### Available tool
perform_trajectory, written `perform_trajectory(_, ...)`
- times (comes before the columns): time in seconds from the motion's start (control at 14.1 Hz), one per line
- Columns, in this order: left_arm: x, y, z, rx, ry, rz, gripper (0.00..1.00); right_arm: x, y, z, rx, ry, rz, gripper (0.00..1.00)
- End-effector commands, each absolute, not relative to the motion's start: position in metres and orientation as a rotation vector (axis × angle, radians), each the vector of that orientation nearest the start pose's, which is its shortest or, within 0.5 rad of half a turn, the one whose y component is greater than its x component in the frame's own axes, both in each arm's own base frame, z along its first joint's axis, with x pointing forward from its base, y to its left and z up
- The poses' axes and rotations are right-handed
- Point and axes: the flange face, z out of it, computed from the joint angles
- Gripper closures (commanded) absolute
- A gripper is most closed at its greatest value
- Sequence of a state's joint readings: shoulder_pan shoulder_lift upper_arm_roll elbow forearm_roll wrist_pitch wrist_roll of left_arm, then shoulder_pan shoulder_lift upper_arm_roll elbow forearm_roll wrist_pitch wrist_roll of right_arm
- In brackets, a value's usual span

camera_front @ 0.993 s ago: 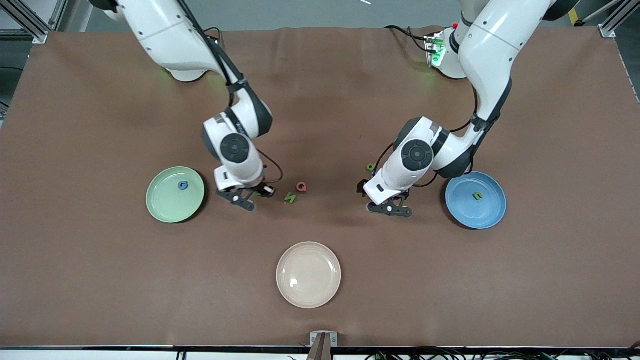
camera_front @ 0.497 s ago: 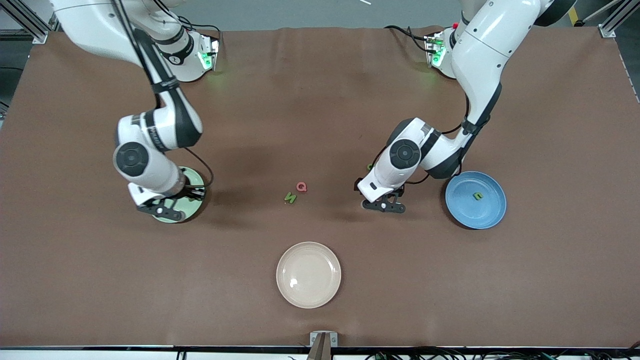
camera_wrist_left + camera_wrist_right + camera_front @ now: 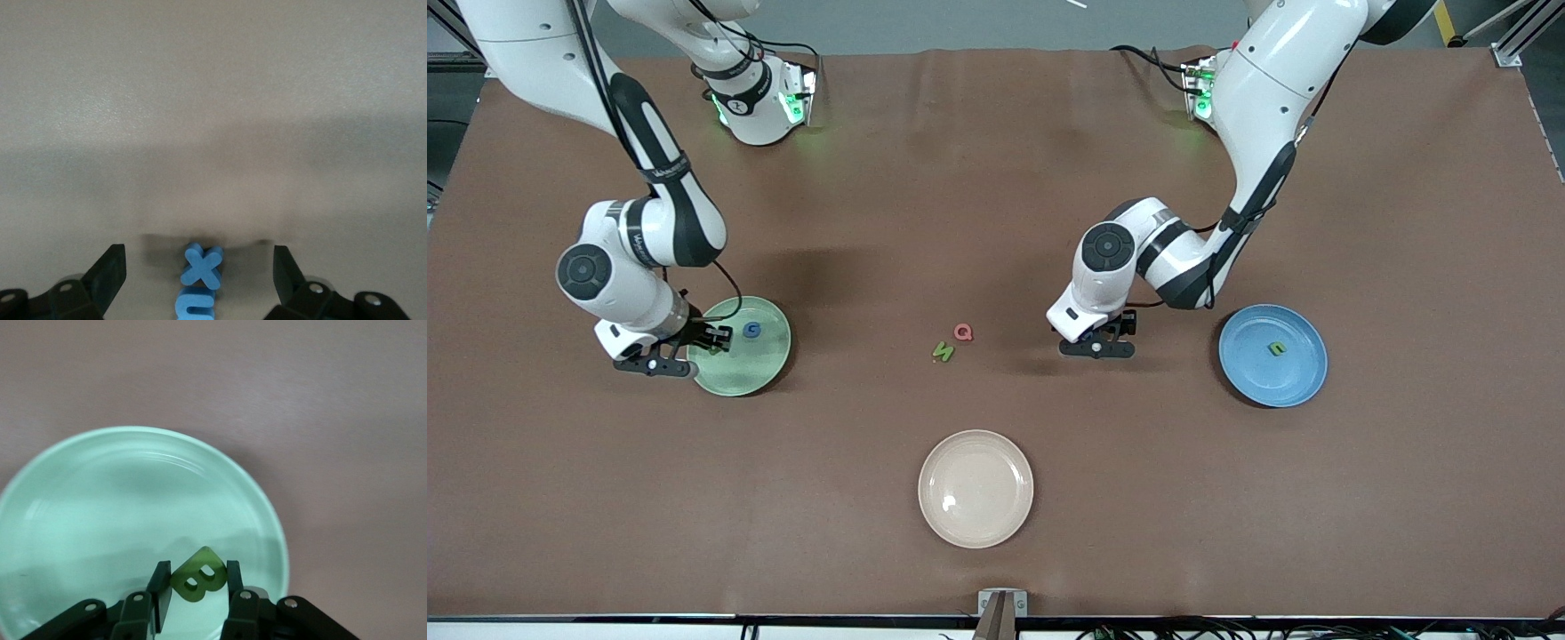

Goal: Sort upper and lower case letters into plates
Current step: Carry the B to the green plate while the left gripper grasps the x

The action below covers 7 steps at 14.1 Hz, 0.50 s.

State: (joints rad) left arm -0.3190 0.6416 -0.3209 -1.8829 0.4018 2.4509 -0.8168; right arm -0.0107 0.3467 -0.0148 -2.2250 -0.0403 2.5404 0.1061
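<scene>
Right gripper (image 3: 195, 597): over the light green plate (image 3: 769, 363), fingers pinching the green B (image 3: 197, 579) by its edges — held there, I judge, because capitals go in this plate.
Blue G (image 3: 752, 330): already lying in the green plate, which suggests that sorting rule.
Left gripper (image 3: 199, 270): low over the bench (image 3: 996, 178), fingers spread wide either side of the blue x (image 3: 201, 265); a second blue letter (image 3: 194, 307) touches the x, so the pinch may catch both.
Blue plate (image 3: 1303, 384): near the left arm's end, holding one green letter (image 3: 1276, 349) — likely the lower-case plate.
Pink Q (image 3: 962, 332) and green N (image 3: 943, 352): just beside each other mid-bench, not yet sorted.
Cream plate (image 3: 1014, 516): nearest the front camera, bare.
</scene>
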Motion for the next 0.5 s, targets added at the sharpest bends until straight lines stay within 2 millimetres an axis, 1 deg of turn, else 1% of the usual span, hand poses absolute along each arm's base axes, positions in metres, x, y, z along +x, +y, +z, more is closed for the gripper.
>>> perform_trajectory(0.0, 0.505, -0.366, 0.185, -3.067, 0.121, -0.063, 0.08, 0.534, -0.019, 0.209, -3.158, 0.108, 0.055, 0.98)
perform_trajectory(0.14, 0.506, -0.366, 0.185, -3.07, 0.119, -0.065, 0.24, 0.532, -0.019, 0.202, -3.157, 0.107, 0.077, 0.97)
perform_trajectory(0.21, 0.506, -0.366, 0.185, -3.072, 0.117, -0.067, 0.28, 0.531, -0.016, 0.2, -3.156, 0.1, 0.084, 0.97)
perform_trajectory(0.43, 0.508, -0.367, 0.185, -3.088, 0.102, -0.072, 0.28, 0.529, -0.012, 0.194, -3.155, 0.091, 0.106, 0.91)
